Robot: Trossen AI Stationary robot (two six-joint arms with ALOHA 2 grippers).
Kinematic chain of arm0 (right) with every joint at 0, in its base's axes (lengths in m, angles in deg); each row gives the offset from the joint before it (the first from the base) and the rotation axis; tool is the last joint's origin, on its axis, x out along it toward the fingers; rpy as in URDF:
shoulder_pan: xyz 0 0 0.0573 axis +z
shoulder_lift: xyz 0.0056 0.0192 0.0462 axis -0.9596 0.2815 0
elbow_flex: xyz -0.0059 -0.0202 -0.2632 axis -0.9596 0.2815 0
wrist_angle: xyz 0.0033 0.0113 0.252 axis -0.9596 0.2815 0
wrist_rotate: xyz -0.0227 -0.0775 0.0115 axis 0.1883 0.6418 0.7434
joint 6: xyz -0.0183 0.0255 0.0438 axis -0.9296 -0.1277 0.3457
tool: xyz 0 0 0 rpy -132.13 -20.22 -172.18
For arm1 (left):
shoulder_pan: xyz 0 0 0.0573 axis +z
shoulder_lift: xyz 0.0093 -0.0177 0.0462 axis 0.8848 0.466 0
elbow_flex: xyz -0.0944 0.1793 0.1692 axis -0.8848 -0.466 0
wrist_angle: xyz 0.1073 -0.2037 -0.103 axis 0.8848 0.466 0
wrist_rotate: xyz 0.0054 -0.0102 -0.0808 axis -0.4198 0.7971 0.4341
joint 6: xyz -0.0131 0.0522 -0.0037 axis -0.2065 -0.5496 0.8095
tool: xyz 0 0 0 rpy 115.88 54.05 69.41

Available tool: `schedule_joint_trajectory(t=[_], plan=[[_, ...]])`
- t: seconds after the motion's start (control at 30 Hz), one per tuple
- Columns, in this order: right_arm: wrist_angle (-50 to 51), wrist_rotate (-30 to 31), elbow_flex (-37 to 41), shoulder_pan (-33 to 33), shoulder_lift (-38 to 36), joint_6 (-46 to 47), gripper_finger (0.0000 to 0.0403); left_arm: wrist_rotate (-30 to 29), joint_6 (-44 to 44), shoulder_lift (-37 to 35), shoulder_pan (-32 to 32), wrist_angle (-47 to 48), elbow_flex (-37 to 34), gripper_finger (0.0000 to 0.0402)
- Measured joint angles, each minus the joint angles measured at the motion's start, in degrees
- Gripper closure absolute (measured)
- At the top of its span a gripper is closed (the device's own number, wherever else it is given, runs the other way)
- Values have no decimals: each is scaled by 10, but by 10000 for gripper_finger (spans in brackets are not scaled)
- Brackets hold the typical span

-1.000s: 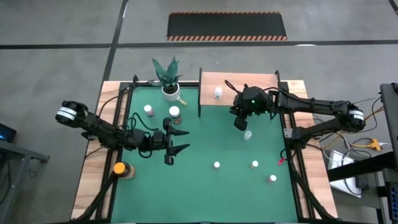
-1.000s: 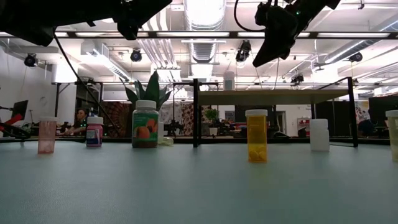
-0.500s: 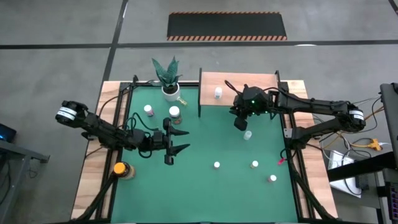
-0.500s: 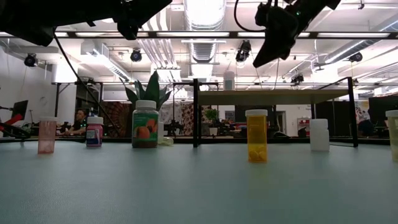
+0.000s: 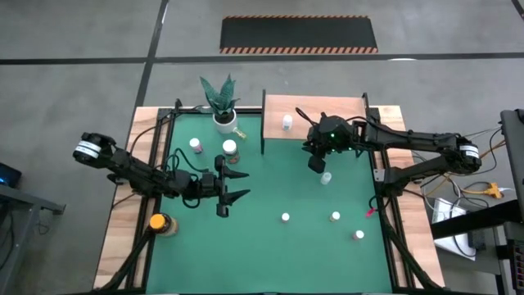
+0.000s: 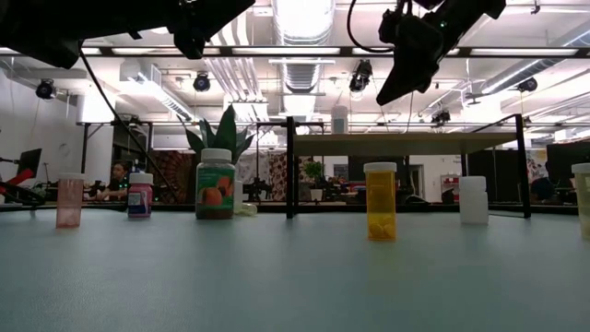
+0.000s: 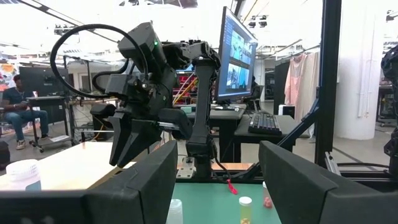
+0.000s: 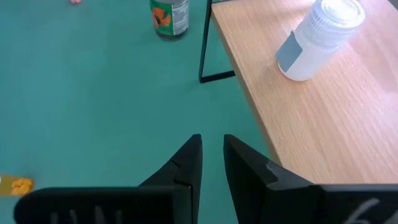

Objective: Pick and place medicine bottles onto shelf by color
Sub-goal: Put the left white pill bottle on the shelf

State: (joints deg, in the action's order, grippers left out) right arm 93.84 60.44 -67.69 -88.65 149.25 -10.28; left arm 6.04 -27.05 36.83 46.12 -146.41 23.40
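Note:
The shelf [image 5: 323, 111] stands at the mat's far edge on thin black legs, and one white bottle [image 5: 287, 123] stands upright on it. Other medicine bottles stand upright on the green mat: a pink one [image 5: 196, 145], a green-labelled one [image 5: 230, 147], a pale one [image 5: 326, 177] and three small ones near the front right [image 5: 335, 216]. My right gripper [image 5: 318, 163] hangs above the mat at the shelf's front edge, its fingers [image 8: 186, 163] a narrow gap apart with nothing between. My left gripper [image 5: 239, 185] hovers over the mat's left half, half open and empty.
A potted plant [image 5: 221, 105] stands at the far left of the mat. An amber bottle with a yellow cap [image 5: 158, 222] sits on the mat at its near left edge. A small white-capped bottle stands near the middle of the mat [image 5: 278, 184]. A seated person [image 7: 18, 109] shows far behind.

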Motion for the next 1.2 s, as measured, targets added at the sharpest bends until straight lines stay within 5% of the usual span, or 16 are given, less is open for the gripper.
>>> schedule_joint_trajectory(t=[1.2], plan=[[-231,17,69,-28,9,-20,346,0,-2,0,11,0,0,191]])
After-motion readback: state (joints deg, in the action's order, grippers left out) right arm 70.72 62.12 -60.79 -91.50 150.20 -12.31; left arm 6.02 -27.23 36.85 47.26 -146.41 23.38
